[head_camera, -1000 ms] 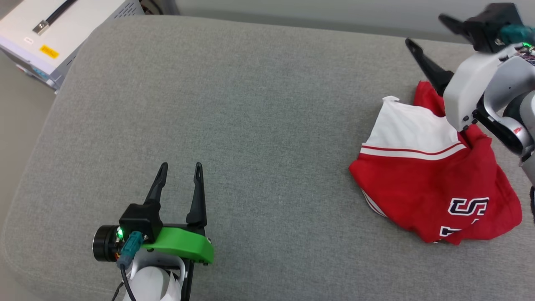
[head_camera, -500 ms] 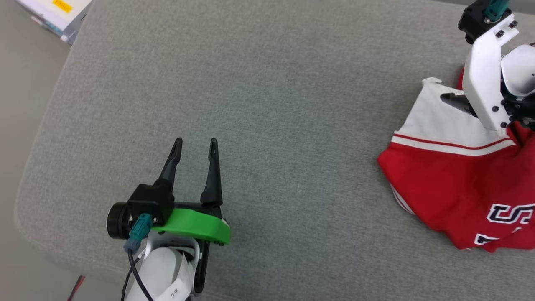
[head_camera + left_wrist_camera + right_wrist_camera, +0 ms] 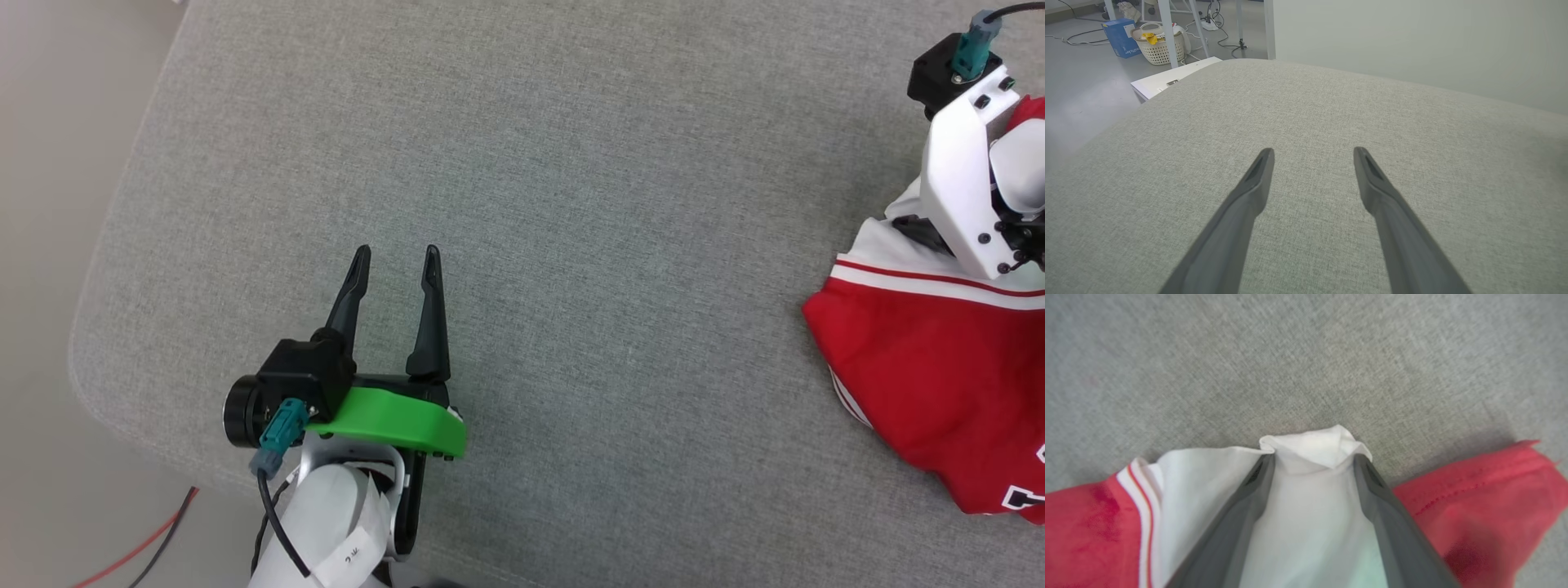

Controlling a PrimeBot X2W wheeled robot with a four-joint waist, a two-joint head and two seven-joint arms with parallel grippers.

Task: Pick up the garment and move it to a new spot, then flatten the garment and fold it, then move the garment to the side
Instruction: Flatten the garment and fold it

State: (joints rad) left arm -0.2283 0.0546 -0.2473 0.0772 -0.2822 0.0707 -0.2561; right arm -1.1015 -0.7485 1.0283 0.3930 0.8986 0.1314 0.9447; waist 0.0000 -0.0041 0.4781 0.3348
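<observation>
Garment (image 3: 922,376): lying bunched, right edge of head frame. Right tool (image 3: 1313,457): straddling white sleeve (image 3: 1310,506) fold, spread wide, not gripping. Possibly risking thin pinch, sleeve slipping free on lifting.

The big grey cushion (image 3: 571,204) is woven cloth, rough and matt, with little threads you can see. The garment (image 3: 922,384) is soft, smooth cloth with stitched seams. The left gripper (image 3: 396,253) has fingers (image 3: 1257,179) of dark matt plastic. Its green bracket (image 3: 392,420) is plastic too, smooth and a bit shiny. The white wrist cover (image 3: 959,180) is smooth, hard plastic. The floor (image 3: 1081,98) looks hard, smooth and a little shiny.
</observation>
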